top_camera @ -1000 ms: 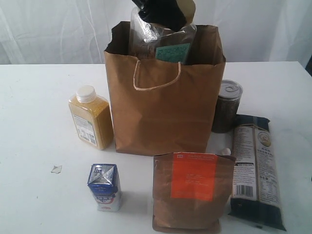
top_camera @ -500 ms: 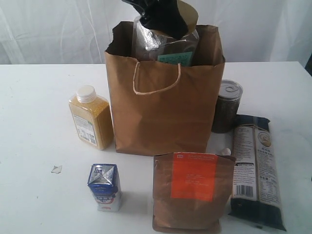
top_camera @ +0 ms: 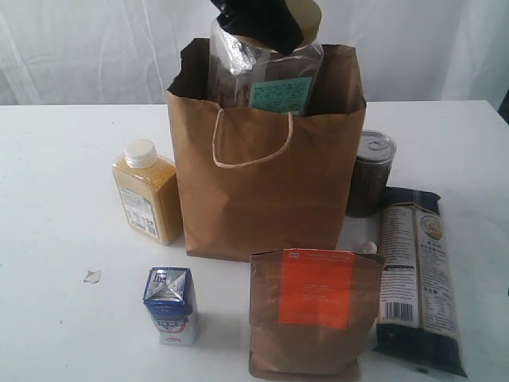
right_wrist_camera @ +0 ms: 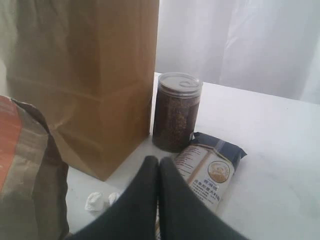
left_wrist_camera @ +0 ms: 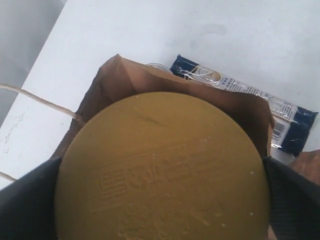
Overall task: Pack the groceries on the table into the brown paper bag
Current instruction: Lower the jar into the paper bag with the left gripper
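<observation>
Straightened up now, clear jar with tan lid (top_camera: 274, 91) hangs from the left pincer (top_camera: 262, 24), half inside the brown paper bag (top_camera: 266, 191) beneath; right pincer (right_wrist_camera: 159, 170) pinched closed, empty.

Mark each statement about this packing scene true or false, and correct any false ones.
1. The clear jar with tan lid is partly inside the brown paper bag. True.
2. The yellow-grain bottle lies on its side. False: it stands upright beside the bag.
3. The right fingers are closed together and hold nothing. True.
4. The dark tin is already in the bag. False: it stands on the table next to the bag.
5. In the exterior view, the brown pouch with orange label stands nearer the camera than the bag. True.
</observation>
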Controlling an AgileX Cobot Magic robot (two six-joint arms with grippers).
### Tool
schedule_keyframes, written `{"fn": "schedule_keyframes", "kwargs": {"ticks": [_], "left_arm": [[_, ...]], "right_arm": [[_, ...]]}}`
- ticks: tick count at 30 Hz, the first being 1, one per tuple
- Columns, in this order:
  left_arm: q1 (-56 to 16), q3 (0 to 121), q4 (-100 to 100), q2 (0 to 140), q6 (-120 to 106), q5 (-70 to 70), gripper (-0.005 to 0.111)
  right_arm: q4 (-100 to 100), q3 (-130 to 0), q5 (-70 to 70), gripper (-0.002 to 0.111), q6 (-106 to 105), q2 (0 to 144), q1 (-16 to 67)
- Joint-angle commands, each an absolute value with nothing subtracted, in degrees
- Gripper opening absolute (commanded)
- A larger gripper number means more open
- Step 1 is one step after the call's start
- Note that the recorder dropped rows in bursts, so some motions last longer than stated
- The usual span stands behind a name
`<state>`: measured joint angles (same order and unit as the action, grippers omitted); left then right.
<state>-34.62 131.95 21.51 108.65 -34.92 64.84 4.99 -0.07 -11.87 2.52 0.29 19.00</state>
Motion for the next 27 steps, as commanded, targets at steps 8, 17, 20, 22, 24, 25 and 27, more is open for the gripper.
{"fn": "schedule_keyframes", "kwargs": {"ticks": [8, 17, 20, 22, 24, 25, 27], "left_arm": [[-34.4, 132.6, 23.5, 107.3, -33.0, 70.0, 0.0], [-34.4, 132.6, 21.3, 107.3, -33.0, 70.0, 0.0], [-34.4, 132.6, 20.7, 107.3, -33.0, 70.0, 0.0], [-34.3, 132.6, 20.6, 107.3, -33.0, 70.0, 0.0], [-33.9, 131.6, 20.9, 107.1, -32.9, 70.0, 0.0], [-33.8, 130.4, 21.5, 106.7, -32.9, 70.0, 0.0], [-33.4, 127.1, 21.5, 105.7, -33.0, 70.0, 0.0]], "right_arm": [[5.3, 0.0, -11.5, 0.0, 2.8, 0.0, 18.8], [5.3, 0.0, -11.5, 0.0, 2.8, 0.0, 18.8], [5.3, 0.0, -11.5, 0.0, 2.8, 0.0, 18.8], [5.3, 0.0, -11.5, 0.0, 2.8, 0.0, 18.8], [5.3, 0.0, -11.5, 0.0, 2.8, 0.0, 18.8], [5.3, 0.0, -11.5, 0.0, 2.9, 0.0, 18.8], [5.3, 0.0, -11.5, 0.0, 3.8, 0.0, 18.8]]}}
